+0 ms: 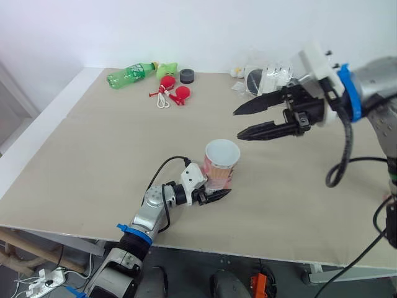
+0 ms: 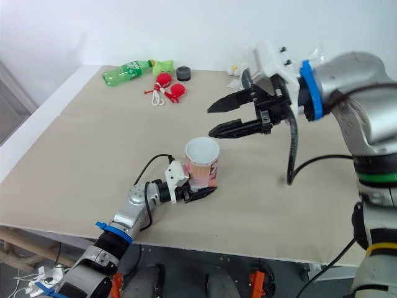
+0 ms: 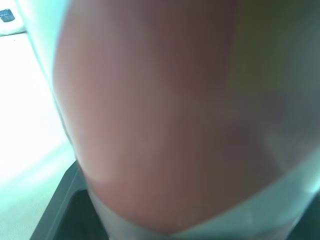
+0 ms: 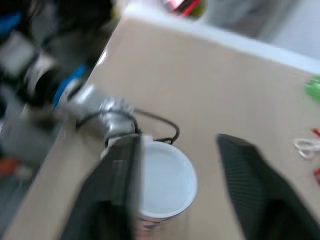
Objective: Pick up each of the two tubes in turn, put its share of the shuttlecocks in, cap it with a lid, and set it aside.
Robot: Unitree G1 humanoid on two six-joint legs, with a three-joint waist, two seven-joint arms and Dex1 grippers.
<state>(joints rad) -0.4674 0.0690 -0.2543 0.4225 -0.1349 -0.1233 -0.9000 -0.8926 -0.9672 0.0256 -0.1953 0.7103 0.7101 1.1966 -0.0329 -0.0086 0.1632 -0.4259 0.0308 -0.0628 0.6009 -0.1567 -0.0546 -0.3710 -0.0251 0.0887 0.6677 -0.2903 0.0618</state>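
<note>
The tube (image 1: 221, 162) stands upright on the table (image 1: 93, 155), near its front edge. The left gripper (image 1: 218, 190) clasps the tube's base from the near left. The right gripper (image 1: 237, 124), fingers apart, hangs above the table, behind and right of the tube. Far behind the tube to the left lies a bottle (image 1: 131, 74). A lid (image 1: 187, 76) sits far behind the tube, slightly left. A bag (image 1: 263, 77) lies far behind the tube to the right.

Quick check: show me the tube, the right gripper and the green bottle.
tube (image 1: 221, 166), left eye view, on its printed side wall below the white rim.
right gripper (image 1: 237, 124), left eye view, midway between its two open fingertips.
green bottle (image 1: 129, 75), left eye view, on the middle of its body.
</note>
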